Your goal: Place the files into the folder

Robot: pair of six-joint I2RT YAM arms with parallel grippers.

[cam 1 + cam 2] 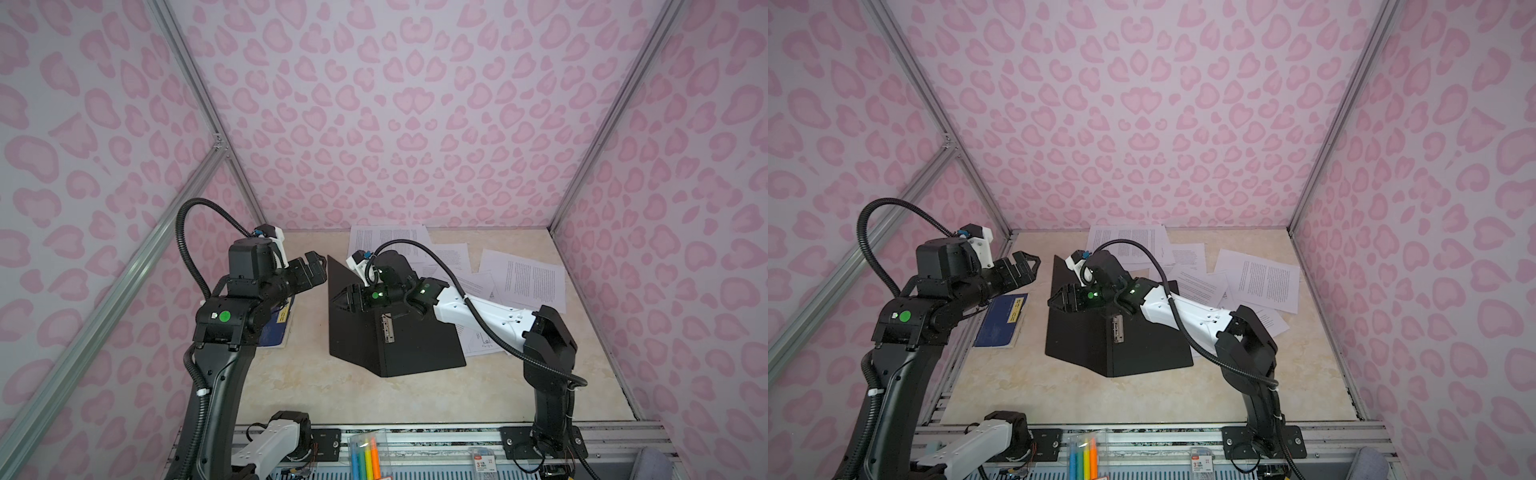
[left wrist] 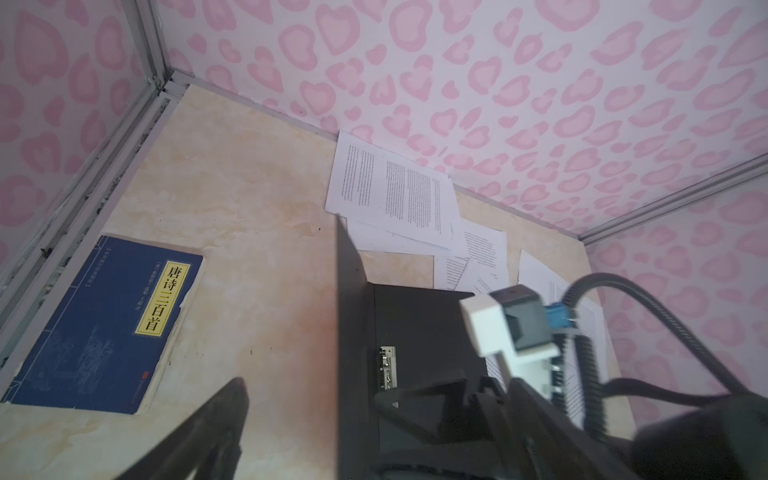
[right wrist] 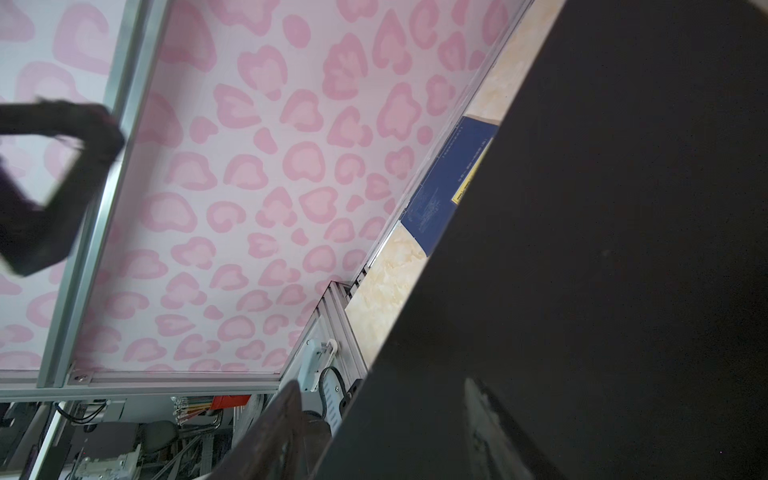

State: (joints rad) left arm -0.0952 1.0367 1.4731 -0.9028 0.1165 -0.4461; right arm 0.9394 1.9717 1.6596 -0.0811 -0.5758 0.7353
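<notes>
The folder [image 1: 415, 349] lies open mid-table with its black inside up, one cover [image 1: 337, 278] raised upright on its left side. A metal clip [image 1: 387, 328] sits on the spine. My right gripper [image 1: 341, 299] reaches across to that cover. In the right wrist view its jaws stand apart with the cover's edge [image 3: 623, 208] between them and a gap at one finger [image 3: 286, 419]. The files [image 1: 523, 282] are loose white printed sheets behind and right of the folder; some lie under the right arm. My left gripper [image 1: 316, 266] hovers open and empty left of the raised cover.
A dark blue booklet [image 1: 277, 328] with a yellow label lies at the left, under the left arm. Pink-patterned walls close in three sides. A pack of coloured pens [image 1: 365, 457] rests on the front rail. Bare tabletop [image 1: 332, 399] shows in front of the folder.
</notes>
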